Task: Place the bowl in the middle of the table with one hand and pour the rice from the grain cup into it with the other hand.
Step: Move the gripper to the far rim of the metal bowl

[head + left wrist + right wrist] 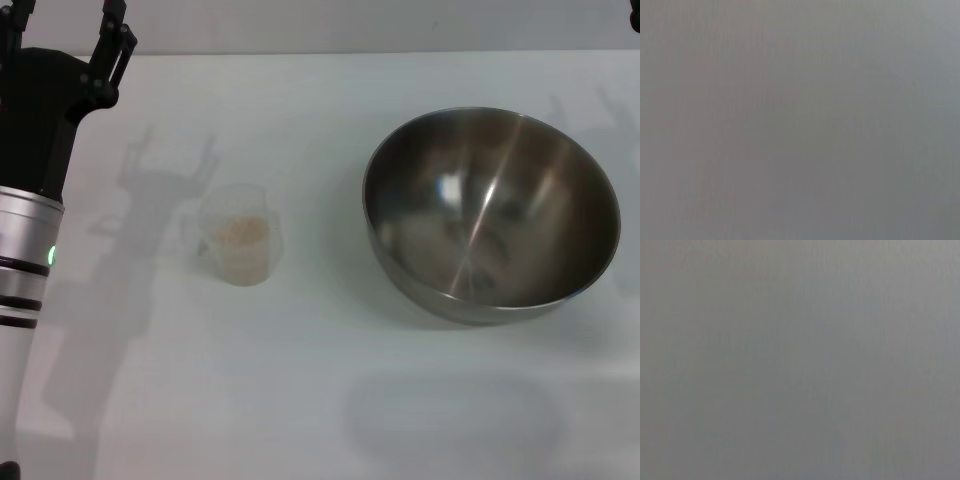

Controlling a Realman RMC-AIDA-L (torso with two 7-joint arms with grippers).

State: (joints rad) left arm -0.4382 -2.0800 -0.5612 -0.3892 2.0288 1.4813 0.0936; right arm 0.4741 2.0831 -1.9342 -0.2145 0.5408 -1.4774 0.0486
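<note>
Head view: grain cup (pixel 240 248) holds rice (pixel 242 235); bowl (pixel 490 215) seemingly empty; left gripper (pixel 60 45) state unclear.

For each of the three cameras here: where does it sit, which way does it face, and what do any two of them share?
Head view: sits high, looks forward and down at the table, bowl and cup of rice; left arm and left gripper show at its left edge.
Left wrist view: only flat grey, no part of the robot.
Right wrist view: the same.
Shared: both wrist views show only grey; nothing matches the head view.
</note>
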